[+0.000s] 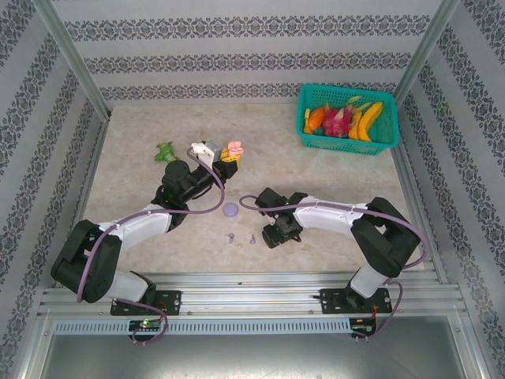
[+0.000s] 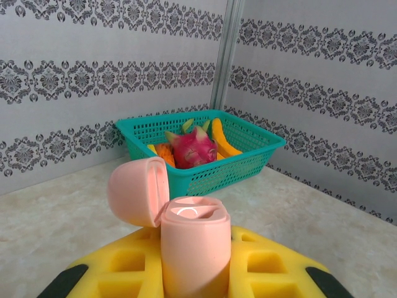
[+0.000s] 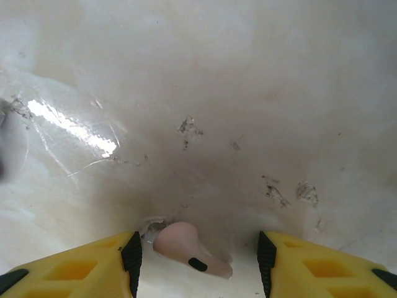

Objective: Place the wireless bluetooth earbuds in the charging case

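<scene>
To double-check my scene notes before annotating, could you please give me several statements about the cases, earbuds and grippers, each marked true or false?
1. The left gripper holds a pink charging case with its lid open. True.
2. The pale pink earbud is seated in that case. False: it lies on the table between the open jaws of the right gripper.
3. The teal basket contains fruit. True.
4. The round purple case is clamped in the right gripper. False: it lies on the table between the two arms.
5. Two purple earbuds lie on the table. True.
</scene>
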Robot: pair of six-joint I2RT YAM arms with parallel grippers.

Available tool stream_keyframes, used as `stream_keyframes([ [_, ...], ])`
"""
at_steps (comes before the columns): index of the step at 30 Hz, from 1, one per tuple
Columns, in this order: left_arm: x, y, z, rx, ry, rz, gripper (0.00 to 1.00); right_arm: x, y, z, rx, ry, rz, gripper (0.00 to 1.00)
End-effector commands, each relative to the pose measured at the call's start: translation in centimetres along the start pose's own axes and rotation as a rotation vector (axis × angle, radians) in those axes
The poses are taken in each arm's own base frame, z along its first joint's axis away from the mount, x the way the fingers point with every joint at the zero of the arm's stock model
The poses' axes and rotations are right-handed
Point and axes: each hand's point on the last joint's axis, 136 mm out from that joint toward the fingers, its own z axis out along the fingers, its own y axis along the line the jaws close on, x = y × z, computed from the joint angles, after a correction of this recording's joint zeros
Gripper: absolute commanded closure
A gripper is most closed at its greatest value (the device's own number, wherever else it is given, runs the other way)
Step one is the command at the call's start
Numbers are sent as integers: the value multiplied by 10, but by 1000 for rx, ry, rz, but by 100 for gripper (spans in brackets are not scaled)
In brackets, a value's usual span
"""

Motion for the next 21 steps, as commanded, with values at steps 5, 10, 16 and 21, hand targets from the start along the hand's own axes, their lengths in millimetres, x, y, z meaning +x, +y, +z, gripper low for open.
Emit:
stream_keyframes([
  [5,-20,-2,3,29,-72,1,100,-5,-7,-5,69,-9,36,61],
  [10,-20,-3,3,30,-72,-9,100,-13,-11,-4,100,-21,68,67],
  [16,-19,-3,3,31,-74,-20,100,-25,-24,-7,167,-57,185,71],
  [21,-17,-2,4,33,-73,-34,100,-39,-24,-14,161,-99,269,67],
])
